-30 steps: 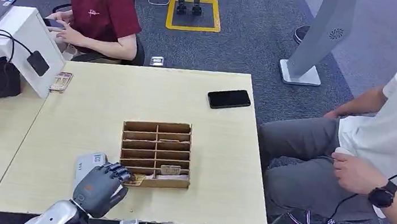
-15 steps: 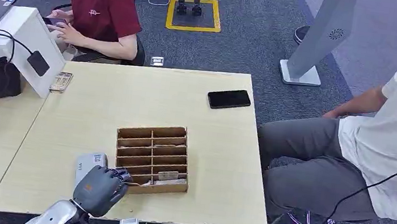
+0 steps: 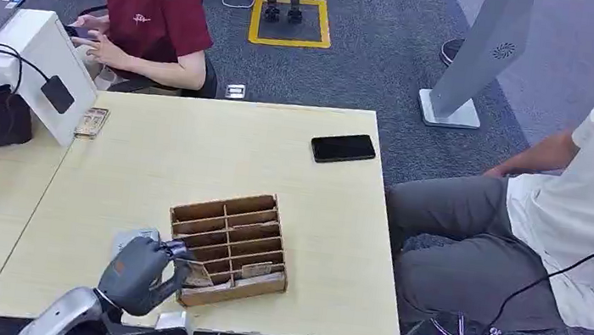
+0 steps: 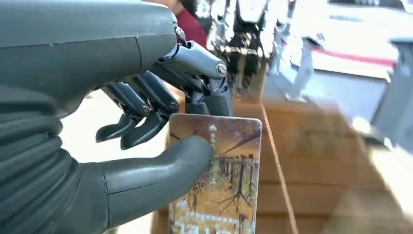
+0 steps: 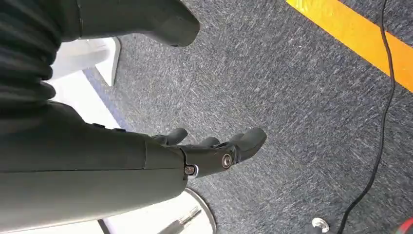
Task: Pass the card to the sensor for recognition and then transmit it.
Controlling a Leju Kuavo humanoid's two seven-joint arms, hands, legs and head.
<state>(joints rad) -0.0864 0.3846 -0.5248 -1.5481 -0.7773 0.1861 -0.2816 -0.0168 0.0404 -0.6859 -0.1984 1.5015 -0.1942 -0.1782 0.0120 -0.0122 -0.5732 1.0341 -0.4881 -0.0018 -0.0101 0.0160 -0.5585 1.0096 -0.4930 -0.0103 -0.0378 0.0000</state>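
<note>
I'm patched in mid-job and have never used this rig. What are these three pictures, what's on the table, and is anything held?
The wide picture looks down from the humanoid robot's head; the other two come from cameras at its wrists. The left hand pinches a picture card between thumb and fingers beside a wooden compartment box on the pale table. A black phone lies on the far side. The right hand hangs over grey carpet, open and holding nothing. Two people sit nearby.
</note>
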